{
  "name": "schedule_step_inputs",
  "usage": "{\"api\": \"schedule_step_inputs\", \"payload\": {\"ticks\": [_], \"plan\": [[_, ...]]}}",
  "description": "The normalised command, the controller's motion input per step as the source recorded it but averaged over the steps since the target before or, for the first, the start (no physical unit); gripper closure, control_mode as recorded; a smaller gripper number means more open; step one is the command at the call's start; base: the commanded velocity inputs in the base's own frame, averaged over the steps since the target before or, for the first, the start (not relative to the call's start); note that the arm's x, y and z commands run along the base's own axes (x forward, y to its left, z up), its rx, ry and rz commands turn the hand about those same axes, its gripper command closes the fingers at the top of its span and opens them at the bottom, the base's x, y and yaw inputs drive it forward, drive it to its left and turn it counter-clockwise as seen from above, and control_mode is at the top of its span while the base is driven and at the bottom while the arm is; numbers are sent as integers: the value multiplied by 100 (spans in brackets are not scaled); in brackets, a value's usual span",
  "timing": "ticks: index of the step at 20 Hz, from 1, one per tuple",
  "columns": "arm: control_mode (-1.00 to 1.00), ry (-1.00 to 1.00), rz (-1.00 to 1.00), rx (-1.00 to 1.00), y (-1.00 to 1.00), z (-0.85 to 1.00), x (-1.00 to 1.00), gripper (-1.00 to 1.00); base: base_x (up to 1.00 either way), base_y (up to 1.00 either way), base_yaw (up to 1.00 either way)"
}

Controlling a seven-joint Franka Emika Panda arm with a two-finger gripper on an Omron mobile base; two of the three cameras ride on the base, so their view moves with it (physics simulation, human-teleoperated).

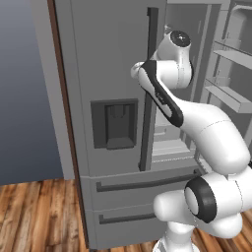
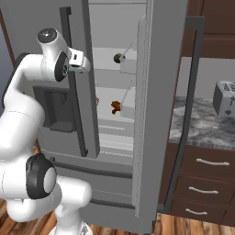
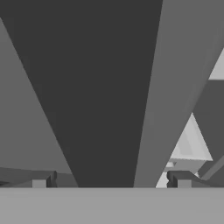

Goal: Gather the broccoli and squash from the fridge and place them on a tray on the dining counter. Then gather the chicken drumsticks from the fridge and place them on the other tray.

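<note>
In the tall grey French-door fridge, right door swung open, the pale inner shelves lie beyond the gripper. A small dark green lumpy piece sits on an upper shelf; an orange-brown drumstick on the one below.

The fridge runs off the top edge in both base views. On its shelves, a small dark round item and an orange-brown piece are too small to identify; another orange bit at nine o'clock of it peeks from behind the closed door. The toaster is cut by the right edge.
</note>
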Motion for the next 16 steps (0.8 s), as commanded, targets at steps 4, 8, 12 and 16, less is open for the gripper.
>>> {"api": "schedule_step_inputs", "payload": {"ticks": [4, 8, 12, 16], "plan": [[-100, 0, 0, 0, 15, -4, 48, 100, 0, 0, 0], [-100, 0, 0, 0, 15, -4, 45, 100, 0, 0, 0], [-100, -4, 1, 0, 14, -7, 34, 100, 0, 0, 0], [-100, -10, 8, 0, 26, -4, 7, 100, 0, 0, 0]]}}
